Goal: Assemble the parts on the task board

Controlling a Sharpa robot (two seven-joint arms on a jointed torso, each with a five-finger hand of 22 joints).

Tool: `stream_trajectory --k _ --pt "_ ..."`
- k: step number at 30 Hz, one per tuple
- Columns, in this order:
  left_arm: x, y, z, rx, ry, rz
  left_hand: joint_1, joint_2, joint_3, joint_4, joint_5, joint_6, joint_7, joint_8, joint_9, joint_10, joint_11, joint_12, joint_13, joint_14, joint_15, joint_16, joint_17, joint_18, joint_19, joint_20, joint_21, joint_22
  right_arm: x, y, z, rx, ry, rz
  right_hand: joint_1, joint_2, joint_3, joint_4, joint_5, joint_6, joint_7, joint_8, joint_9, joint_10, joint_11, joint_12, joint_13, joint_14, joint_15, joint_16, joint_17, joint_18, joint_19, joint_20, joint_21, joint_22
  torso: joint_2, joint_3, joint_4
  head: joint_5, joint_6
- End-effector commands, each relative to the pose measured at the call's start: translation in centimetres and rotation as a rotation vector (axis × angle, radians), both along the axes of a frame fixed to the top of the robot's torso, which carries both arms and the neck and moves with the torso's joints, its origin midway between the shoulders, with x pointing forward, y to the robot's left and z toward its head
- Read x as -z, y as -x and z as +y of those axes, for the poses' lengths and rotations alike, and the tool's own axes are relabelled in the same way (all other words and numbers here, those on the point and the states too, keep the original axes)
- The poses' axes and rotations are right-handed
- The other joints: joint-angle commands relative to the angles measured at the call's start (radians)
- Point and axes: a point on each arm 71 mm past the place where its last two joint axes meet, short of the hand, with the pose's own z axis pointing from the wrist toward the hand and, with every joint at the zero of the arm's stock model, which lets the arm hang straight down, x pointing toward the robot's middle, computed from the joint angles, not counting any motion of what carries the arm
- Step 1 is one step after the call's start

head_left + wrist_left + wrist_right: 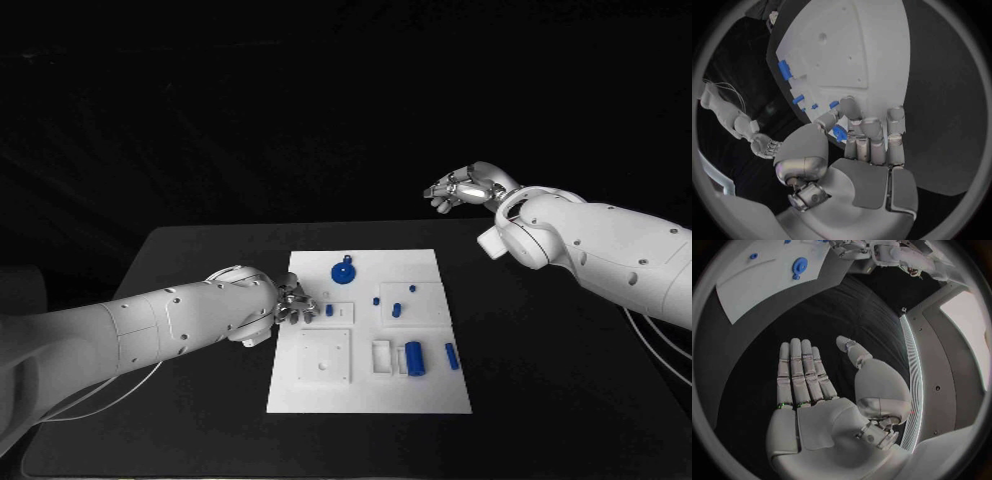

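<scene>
The white task board (368,395) lies mid-table. My left hand (296,303) rests at the board's left edge. In the left wrist view its thumb and curled fingers (870,131) are just beside a small blue part (839,132) that sits low on the board (848,55). A round blue disc (343,272) lies near the far edge. Several small blue pegs (398,309) sit mid-board, and a blue cylinder (415,358) and a blue bar (451,355) lie at the near right. My right hand (464,188) hangs raised beyond the table's far right, with straight fingers (801,370) holding nothing.
A square white block (323,357) and a small white holder (382,357) sit on the near half of the board. Bare black table (562,360) spreads on both sides of the board. The right wrist view shows the board (761,282) and the disc (800,264) far off.
</scene>
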Motion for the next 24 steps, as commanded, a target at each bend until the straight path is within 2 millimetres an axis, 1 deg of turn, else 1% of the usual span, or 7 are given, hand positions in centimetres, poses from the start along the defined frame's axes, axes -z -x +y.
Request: stream_trajectory --k 1,5,9,11,16,21,24 --pt "0.0 0.0 0.1 -0.004 0.003 0.007 -0.002 -0.011 -0.001 0.007 -0.004 -0.006 0.004 -0.004 -0.001 -0.002 0.003 -0.007 -0.002 -0.001 0.003 -0.005 -0.001 0.014 -0.001 -0.139 0.0 0.015 0.0 0.1 0.1 -0.016 0.004 -0.002 0.011 -0.002 0.001 0.004 0.004 0.0 -0.001 0.005 -0.001 0.005 0.002 0.005 -0.002 -0.009 0.0 0.003 -0.001 0.014 -0.001 0.007 -0.006 0.002 0.0 -0.0004 0.0003 -0.001 0.001" --pt "0.0 0.0 0.5 -0.015 0.004 -0.001 -0.003 -0.023 -0.001 0.015 -0.008 -0.007 0.005 -0.005 -0.002 -0.001 0.003 -0.009 -0.004 -0.002 0.003 -0.007 -0.002 0.014 -0.001 -0.139 0.0 0.015 0.0 0.1 0.0 -0.015 0.004 -0.003 0.011 -0.002 0.001 0.004 0.004 0.0 -0.001 0.005 -0.001 0.005 0.002 0.005 -0.002 -0.009 0.0 0.003 -0.001 0.014 -0.001 0.007 -0.006 0.002 0.0 -0.0004 0.0 -0.001 0.001" --pt "-0.1 0.1 0.9 -0.026 0.008 -0.015 -0.008 -0.056 0.001 0.041 -0.033 -0.009 0.005 -0.006 -0.002 -0.001 0.003 -0.012 -0.008 -0.002 0.003 -0.009 -0.004 0.014 -0.001 -0.139 -0.002 0.015 0.0 0.1 -0.1 -0.012 0.005 -0.003 0.011 -0.002 0.001 0.004 0.004 0.0 -0.001 0.005 -0.001 0.005 0.002 0.005 -0.002 -0.01 0.0 0.004 -0.001 0.014 -0.002 0.007 -0.006 0.002 0.0 -0.0009 0.0003 -0.003 0.002" --pt "-0.2 0.1 1.1 -0.034 0.012 -0.02 -0.016 -0.089 0.0 0.064 -0.053 -0.013 0.006 -0.007 -0.003 -0.003 0.004 -0.016 -0.011 -0.004 0.004 -0.012 -0.005 0.015 -0.002 -0.139 -0.003 0.014 0.0 0.1 -0.1 -0.012 0.005 -0.003 0.011 -0.002 0.001 0.004 0.004 0.0 -0.001 0.005 -0.001 0.005 0.002 0.005 -0.002 -0.01 0.0 0.004 -0.001 0.014 -0.002 0.007 -0.006 0.002 0.0 -0.0012 0.0002 -0.003 0.004" --pt "-0.3 0.3 1.6 -0.065 0.046 -0.009 -0.063 -0.159 -0.027 0.104 -0.055 -0.033 0.013 -0.016 -0.004 -0.017 0.01 -0.028 -0.016 -0.018 0.01 -0.022 -0.009 0.011 -0.014 -0.135 -0.01 0.013 0.0 0.0 -0.2 -0.01 0.005 -0.004 0.011 -0.003 0.001 0.005 0.004 0.0 -0.001 0.004 -0.002 0.004 0.002 0.005 -0.003 -0.01 0.0 0.004 -0.001 0.014 -0.002 0.007 -0.006 0.002 0.0 -0.0009 0.0008 -0.004 0.005" --pt "-0.6 0.2 1.9 -0.096 0.09 -0.002 -0.095 -0.189 -0.058 0.133 -0.055 -0.065 0.024 -0.029 -0.003 -0.046 0.02 -0.05 -0.026 -0.044 0.019 -0.045 -0.02 0.012 -0.037 -0.133 -0.022 0.012 0.0 0.0 -0.2 -0.009 0.006 -0.003 0.011 -0.003 0.001 0.005 0.004 -0.001 -0.001 0.004 -0.002 0.004 0.002 0.005 -0.003 -0.01 0.0 0.004 -0.001 0.014 -0.002 0.007 -0.006 0.002 0.0 -0.0009 0.0012 -0.005 0.007" --pt "-0.7 0.2 2.1 -0.11 0.107 -0.005 -0.103 -0.194 -0.072 0.14 -0.054 -0.08 0.029 -0.034 -0.002 -0.06 0.025 -0.061 -0.031 -0.055 0.024 -0.057 -0.027 0.011 -0.047 -0.131 -0.026 0.011 0.0 0.0 -0.3 -0.009 0.006 -0.003 0.011 -0.003 0.001 0.005 0.004 -0.001 0.0 0.004 -0.002 0.004 0.002 0.005 -0.003 -0.01 0.0 0.004 -0.001 0.014 -0.002 0.007 -0.006 0.002 0.0 -0.0009 0.0013 -0.005 0.008"
